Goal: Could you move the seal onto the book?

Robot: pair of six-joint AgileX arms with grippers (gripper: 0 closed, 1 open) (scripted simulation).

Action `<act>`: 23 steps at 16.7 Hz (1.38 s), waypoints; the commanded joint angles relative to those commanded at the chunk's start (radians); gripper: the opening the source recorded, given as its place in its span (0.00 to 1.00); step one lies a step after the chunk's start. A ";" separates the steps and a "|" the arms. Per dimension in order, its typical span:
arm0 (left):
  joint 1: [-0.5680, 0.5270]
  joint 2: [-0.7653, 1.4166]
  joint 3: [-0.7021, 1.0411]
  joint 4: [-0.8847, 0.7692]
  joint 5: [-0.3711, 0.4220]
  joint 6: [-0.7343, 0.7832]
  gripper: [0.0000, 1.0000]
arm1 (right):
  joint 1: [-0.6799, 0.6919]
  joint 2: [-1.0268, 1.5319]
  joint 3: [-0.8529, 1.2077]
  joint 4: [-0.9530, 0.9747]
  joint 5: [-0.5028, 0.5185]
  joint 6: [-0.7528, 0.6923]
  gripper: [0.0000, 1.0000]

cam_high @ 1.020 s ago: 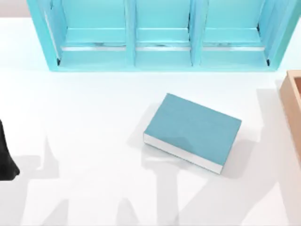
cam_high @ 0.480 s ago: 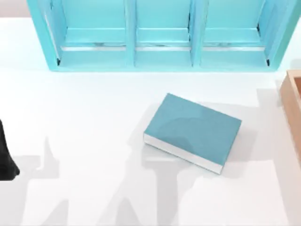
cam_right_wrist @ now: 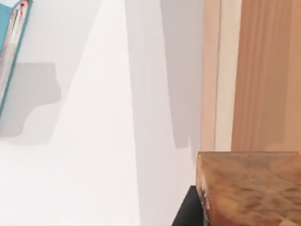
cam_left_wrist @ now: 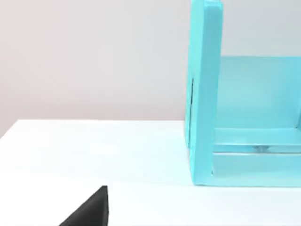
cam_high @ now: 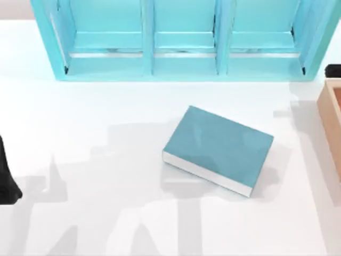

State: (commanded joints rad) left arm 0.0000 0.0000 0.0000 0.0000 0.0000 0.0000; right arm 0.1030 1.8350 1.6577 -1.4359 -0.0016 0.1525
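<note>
We see the book (cam_high: pixel 218 148), teal cover and white page edges, lying flat and askew mid-table; our orange-brown seal (cam_right_wrist: pixel 251 188) shows close in the right wrist view.

Matt teal book (cam_high: pixel 218 146) with white paper edges; glossy shelf (cam_high: pixel 181 40); smooth white table (cam_high: pixel 96 160); grained wooden box (cam_high: pixel 331 114).

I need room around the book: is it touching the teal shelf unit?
Apart. The top view shows a bare strip of white table between the book and the shelf unit.
</note>
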 joint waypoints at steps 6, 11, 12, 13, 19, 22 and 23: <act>0.000 0.000 0.000 0.000 0.000 0.000 1.00 | 0.040 -0.016 0.023 0.009 0.005 0.006 0.00; 0.000 0.000 0.000 0.000 0.000 0.000 1.00 | 0.110 0.062 0.070 0.032 0.004 0.082 0.00; 0.000 0.000 0.000 0.000 0.000 0.000 1.00 | 0.151 0.103 0.095 0.046 0.004 0.124 0.00; 0.000 0.000 0.000 0.000 0.000 0.000 1.00 | 0.199 0.148 0.121 0.061 0.005 0.172 0.00; 0.000 0.000 0.000 0.000 0.000 0.000 1.00 | 0.461 0.377 0.258 0.159 0.007 0.439 0.00; 0.000 0.000 0.000 0.000 0.000 0.000 1.00 | 0.477 0.393 0.267 0.169 0.007 0.455 0.00; 0.000 0.000 0.000 0.000 0.000 0.000 1.00 | 0.477 0.393 0.267 0.169 0.007 0.455 0.00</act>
State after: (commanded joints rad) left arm 0.0000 0.0000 0.0000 0.0000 0.0000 0.0000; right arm 0.5802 2.2281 1.9250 -1.2671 0.0059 0.6074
